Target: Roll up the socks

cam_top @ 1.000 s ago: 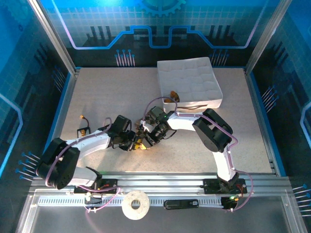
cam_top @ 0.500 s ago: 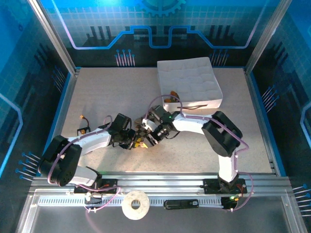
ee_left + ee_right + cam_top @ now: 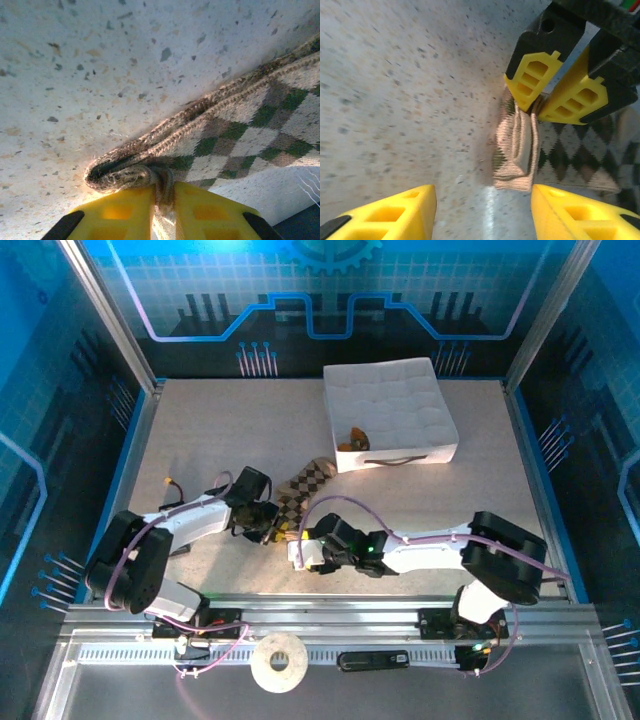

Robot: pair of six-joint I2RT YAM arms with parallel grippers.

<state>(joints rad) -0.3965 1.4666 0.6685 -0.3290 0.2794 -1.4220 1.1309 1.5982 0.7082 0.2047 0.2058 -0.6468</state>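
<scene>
One of the socks, brown-and-beige argyle (image 3: 306, 484), lies stretched on the speckled table from near the white box toward the arms. My left gripper (image 3: 271, 530) is shut on its near end. In the left wrist view the yellow fingers (image 3: 122, 212) pinch a fold of the knit edge of the sock (image 3: 240, 125). My right gripper (image 3: 297, 552) sits just in front of that end, open and holding nothing. In the right wrist view its gripper (image 3: 485, 210) frames the folded sock end (image 3: 516, 150), with the left gripper (image 3: 538, 106) clamped on it above.
A white quilted box (image 3: 395, 405) stands at the back right, with a small orange-brown bundle (image 3: 352, 438) against its front wall. A small orange-and-black part (image 3: 172, 502) lies at the left. A tape roll (image 3: 279, 662) rests on the front rail.
My right gripper has turned almost in place, and its jaws have opened and let go. The sock now lies stretched out. The left gripper keeps its pinch.
</scene>
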